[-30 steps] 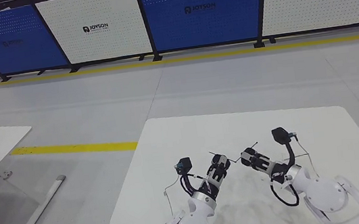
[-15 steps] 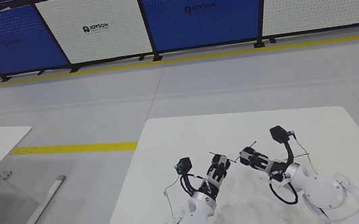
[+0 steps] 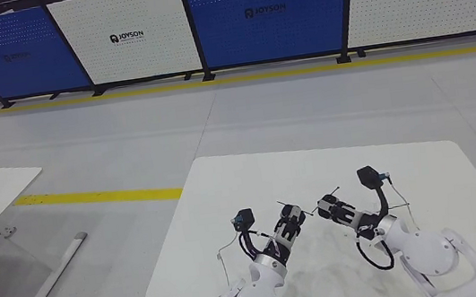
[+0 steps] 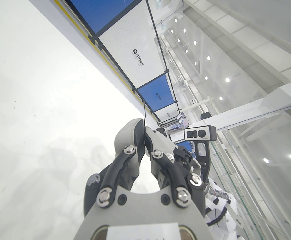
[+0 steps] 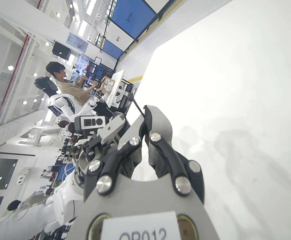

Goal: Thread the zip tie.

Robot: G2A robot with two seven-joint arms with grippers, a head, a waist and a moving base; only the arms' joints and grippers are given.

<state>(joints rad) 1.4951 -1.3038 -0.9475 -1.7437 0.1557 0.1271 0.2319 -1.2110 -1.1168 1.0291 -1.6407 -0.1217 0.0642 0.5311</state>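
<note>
Pinching the zip tie (image 5: 137,106) between closed fingers, the right gripper (image 5: 143,118) holds the strap so that the square head (image 5: 130,96) stands out just beyond its fingertips. The left gripper (image 4: 144,134) is likewise shut tight on the thin black tail (image 4: 144,110), whose free end pokes out past its tips. Both hang above the near half of the white table (image 3: 313,166), close together with their tips facing, the left one on the left. The step in hand looks like lining up the tail with the head. To do it well, the tail should travel slowly and straight along the slot's axis. The strap looks springy, so a slanted approach would probably glance off. Both grips need to be firm, so that neither end twists.
</note>
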